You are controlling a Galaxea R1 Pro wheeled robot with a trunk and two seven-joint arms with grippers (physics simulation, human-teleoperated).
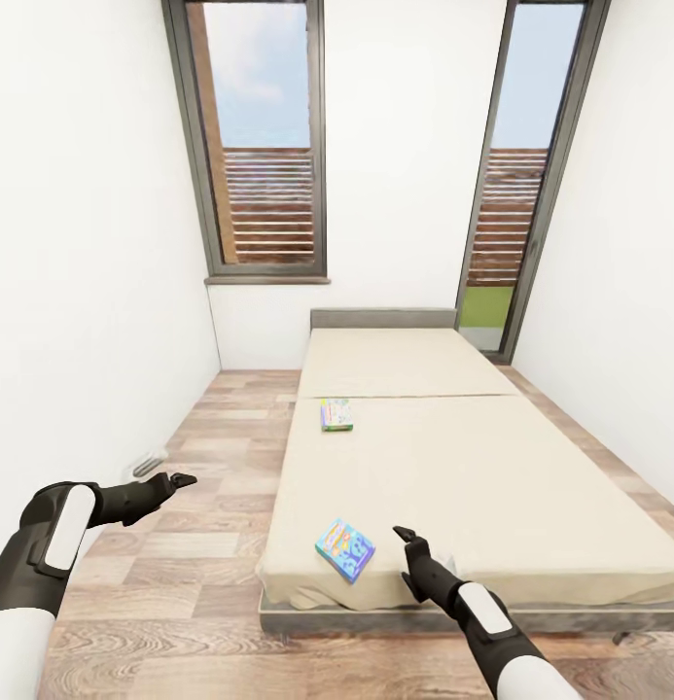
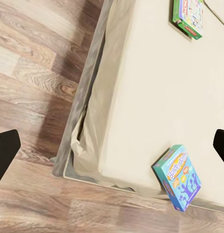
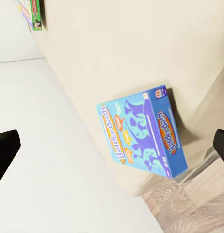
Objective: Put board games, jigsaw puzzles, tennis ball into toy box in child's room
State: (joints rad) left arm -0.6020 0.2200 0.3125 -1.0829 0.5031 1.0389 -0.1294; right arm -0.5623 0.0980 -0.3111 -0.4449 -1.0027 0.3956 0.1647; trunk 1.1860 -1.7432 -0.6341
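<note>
Blue board game, lying flat near the foot edge of the bed, is approached by the open, empty right gripper; left gripper likewise open; a careless approach may nudge it off.

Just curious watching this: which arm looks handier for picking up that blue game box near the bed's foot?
Probably the right. Its claw hangs open beside the blue game box on the bed; the left claw is over the floor.
</note>
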